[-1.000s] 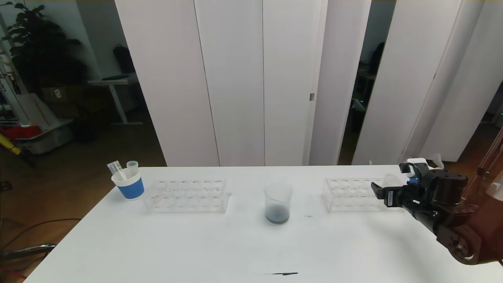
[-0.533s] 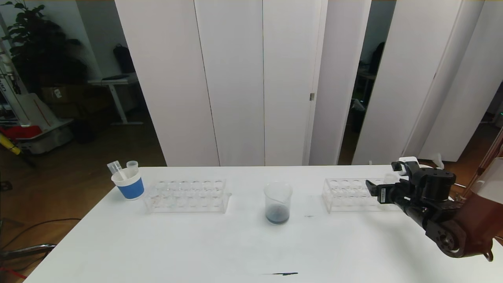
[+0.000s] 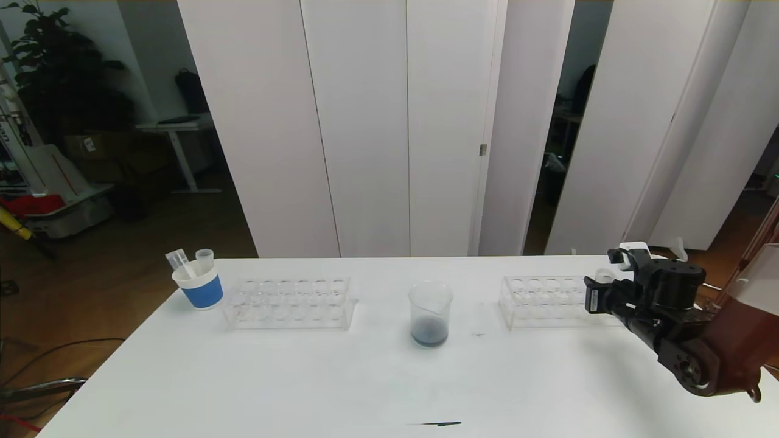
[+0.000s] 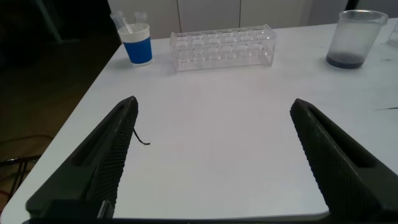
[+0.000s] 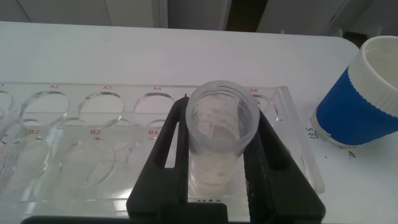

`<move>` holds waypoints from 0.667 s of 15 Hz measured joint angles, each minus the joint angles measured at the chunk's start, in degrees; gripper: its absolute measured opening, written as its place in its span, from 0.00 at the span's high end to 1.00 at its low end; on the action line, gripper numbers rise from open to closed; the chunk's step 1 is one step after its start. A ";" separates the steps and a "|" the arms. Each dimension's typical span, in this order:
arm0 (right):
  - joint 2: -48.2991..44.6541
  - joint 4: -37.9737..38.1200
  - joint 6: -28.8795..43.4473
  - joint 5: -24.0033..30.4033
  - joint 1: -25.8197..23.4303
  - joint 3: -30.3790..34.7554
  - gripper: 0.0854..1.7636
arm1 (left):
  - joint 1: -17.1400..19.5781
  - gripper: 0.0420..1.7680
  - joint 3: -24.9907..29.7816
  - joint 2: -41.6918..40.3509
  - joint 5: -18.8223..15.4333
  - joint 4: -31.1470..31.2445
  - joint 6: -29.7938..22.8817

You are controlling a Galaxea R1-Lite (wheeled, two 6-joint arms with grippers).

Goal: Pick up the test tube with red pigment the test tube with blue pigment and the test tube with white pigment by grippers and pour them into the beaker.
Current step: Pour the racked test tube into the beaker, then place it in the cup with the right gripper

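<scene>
1. gripping a test tube with white pigment (image 5: 219, 134), the right gripper (image 5: 217, 163) has its two black fingers (image 5: 169, 155) pressed against either side of the tube, which stands upright between them with its open threaded mouth facing the wrist camera and a little cream-white liquid at its bottom.
2. the held tube sits at the right end of the right-hand clear rack (image 5: 93, 149), over the row nearest the robot; whether its base is still in a hole i cannot tell.
3. in the head view the right gripper (image 3: 599, 296) is at the right end of that rack (image 3: 541, 301), near the table's far right corner, with the tube's rim (image 3: 602, 275) just showing above it.
4. a white paper cup with a blue band (image 5: 360, 93) stands just beside the rack's end, apart from the tube.
5. the beaker (image 3: 430, 313) stands mid-table between the two racks, well apart from the right gripper, with dark bluish liquid in its bottom.
6. the left gripper (image 4: 214, 155) hovers over the near left part of the white table (image 3: 304, 377), its fingers spread wide with nothing between them.
7. the left-hand rack (image 3: 289, 303) shows only bare holes, and a second blue-banded cup (image 3: 198, 285) beyond its left end holds two clear tubes (image 3: 182, 261).
</scene>
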 joint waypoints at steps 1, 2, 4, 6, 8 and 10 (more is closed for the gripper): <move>0.00 0.02 0.11 0.00 0.04 0.00 0.71 | 0.02 0.01 0.00 0.00 0.02 -0.02 -0.02; -0.05 0.02 0.15 0.00 0.02 0.00 0.71 | 0.00 0.01 0.00 0.00 0.02 0.01 0.00; -0.18 0.00 0.23 0.12 0.00 0.00 0.71 | 0.00 0.01 0.00 0.00 0.02 -0.02 -0.02; -0.20 0.02 0.41 0.15 -0.02 -0.09 0.71 | 0.00 0.01 0.00 0.00 0.02 0.00 -0.02; -0.40 0.11 2.54 0.28 -0.07 -0.55 0.71 | 0.00 0.01 0.00 0.00 0.00 0.00 -0.02; -1.07 0.07 4.35 0.50 -0.13 -1.22 0.71 | 0.00 0.01 0.00 0.00 0.00 -0.02 -0.02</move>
